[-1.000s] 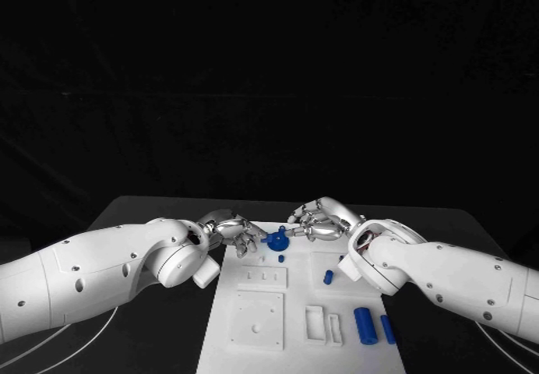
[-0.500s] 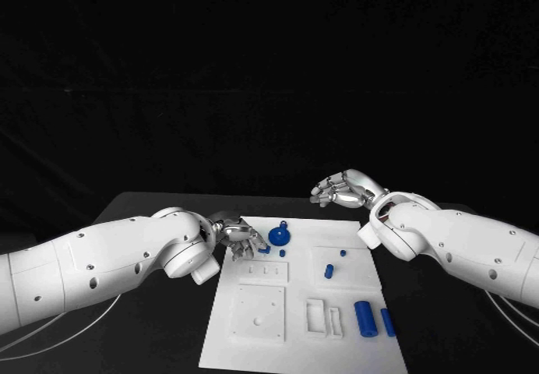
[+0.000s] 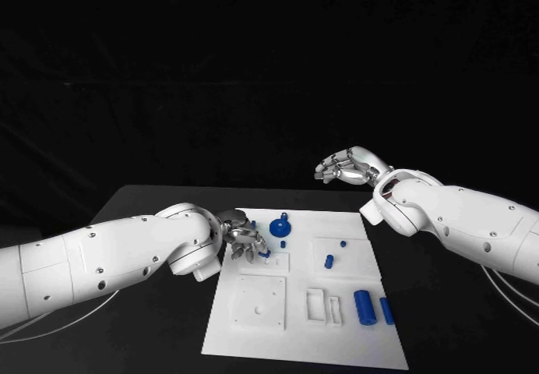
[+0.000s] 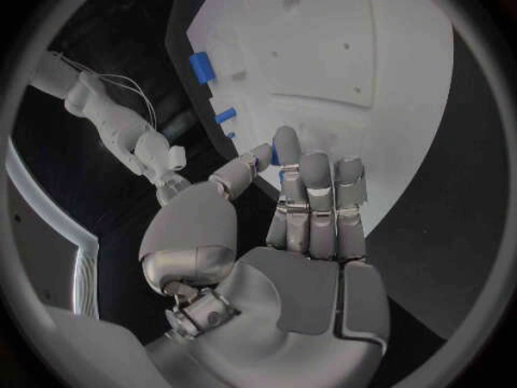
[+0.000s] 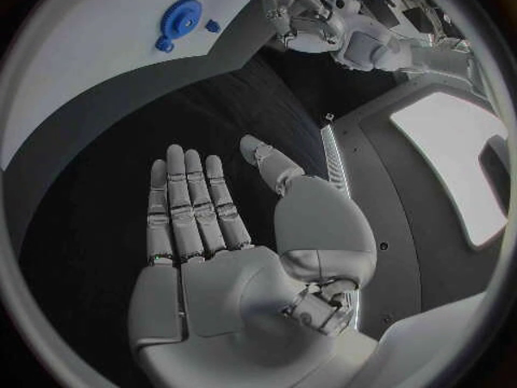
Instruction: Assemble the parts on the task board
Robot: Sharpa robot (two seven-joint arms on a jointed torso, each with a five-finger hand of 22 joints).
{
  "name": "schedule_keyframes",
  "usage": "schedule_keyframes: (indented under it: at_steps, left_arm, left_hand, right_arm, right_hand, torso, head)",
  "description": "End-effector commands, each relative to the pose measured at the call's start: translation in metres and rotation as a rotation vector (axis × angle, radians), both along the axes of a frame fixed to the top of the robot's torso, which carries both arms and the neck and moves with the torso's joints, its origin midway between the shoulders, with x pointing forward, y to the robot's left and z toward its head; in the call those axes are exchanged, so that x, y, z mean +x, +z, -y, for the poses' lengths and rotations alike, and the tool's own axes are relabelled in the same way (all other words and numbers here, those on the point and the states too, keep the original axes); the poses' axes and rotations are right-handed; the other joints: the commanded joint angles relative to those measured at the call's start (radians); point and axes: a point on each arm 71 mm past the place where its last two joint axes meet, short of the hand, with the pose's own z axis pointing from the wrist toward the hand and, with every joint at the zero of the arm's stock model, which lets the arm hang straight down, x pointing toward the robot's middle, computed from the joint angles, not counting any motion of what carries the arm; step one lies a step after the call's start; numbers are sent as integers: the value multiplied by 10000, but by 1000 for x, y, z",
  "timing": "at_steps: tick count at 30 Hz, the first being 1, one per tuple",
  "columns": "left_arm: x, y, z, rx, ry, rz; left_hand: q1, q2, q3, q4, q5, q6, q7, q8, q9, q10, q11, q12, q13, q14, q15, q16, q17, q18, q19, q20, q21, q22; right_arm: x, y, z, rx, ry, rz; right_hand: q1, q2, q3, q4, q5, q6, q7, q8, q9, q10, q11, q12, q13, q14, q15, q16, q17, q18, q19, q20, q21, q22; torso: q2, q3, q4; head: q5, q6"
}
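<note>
The white task board (image 3: pixel 337 343) lies mid-table. At its far end sits a round blue part (image 3: pixel 280 227) with a small blue peg (image 3: pixel 282 244) just in front of it. My left hand (image 3: pixel 241 235) hovers at the board's far left edge beside that round part, fingers curled, holding a small blue piece between thumb and fingertips. My right hand (image 3: pixel 350 167) is raised beyond the board's far right corner, flat and empty (image 5: pixel 215 233). In the right wrist view the round part (image 5: pixel 179 15) lies on the board (image 5: pixel 86 52).
Two short blue pegs (image 3: pixel 329 261) (image 3: pixel 340 244) stand right of centre. A thick blue cylinder (image 3: pixel 363 305) and a thinner one (image 3: pixel 386 310) lie at the near right, beside white raised blocks (image 3: pixel 325 305). Black table surrounds the board.
Both hands were at the round blue part; it now lies alone on the board. My right hand has moved back and away. My left hand has drawn slightly along the left edge.
</note>
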Motion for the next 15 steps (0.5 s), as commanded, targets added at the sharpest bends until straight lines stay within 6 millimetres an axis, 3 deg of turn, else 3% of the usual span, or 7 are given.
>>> schedule_keyframes:
  at_steps: [1,7,15]
  left_arm:
    - [0,-1,5,502,-218,553]
    - [0,-8,8,596,-184,752]
    - [1,-11,9,644,-115,994]
  left_hand:
    - [-205,42,-10,86,503,1362,-739,169,1455,309,-107,261,136,442,-326,271,92,-104,245,-1215,100,-20]
    - [-416,16,80,-42,910,1533,-824,146,1630,301,-204,561,369,504,-445,530,139,-74,432,-1291,152,0]
    - [-512,-14,119,-14,993,1744,-919,175,1861,287,-304,973,649,586,-554,848,165,-48,596,-1369,275,89]
  right_arm:
    - [1,3,-1,20,152,167]
    - [2,4,0,21,83,193]
    - [2,5,-1,26,69,207]
  right_hand:
    - [4,66,-52,3,55,-36,30,20,-19,76,-2,-58,-38,29,47,-51,-25,-43,-90,22,-78,-12]
    - [-150,10,-132,21,387,-56,44,33,-118,271,0,-307,-250,95,63,-152,-154,2,-114,72,-106,0]
    - [-312,6,-259,27,714,-76,53,52,-201,418,-1,-498,-414,136,67,-219,-245,44,-140,113,-123,24]
  torso:
    - [4,2,5]
    - [8,-12,-21]
    - [7,-17,-15]
  head:
    - [25,-92]
    - [42,-163]
    - [42,-214]
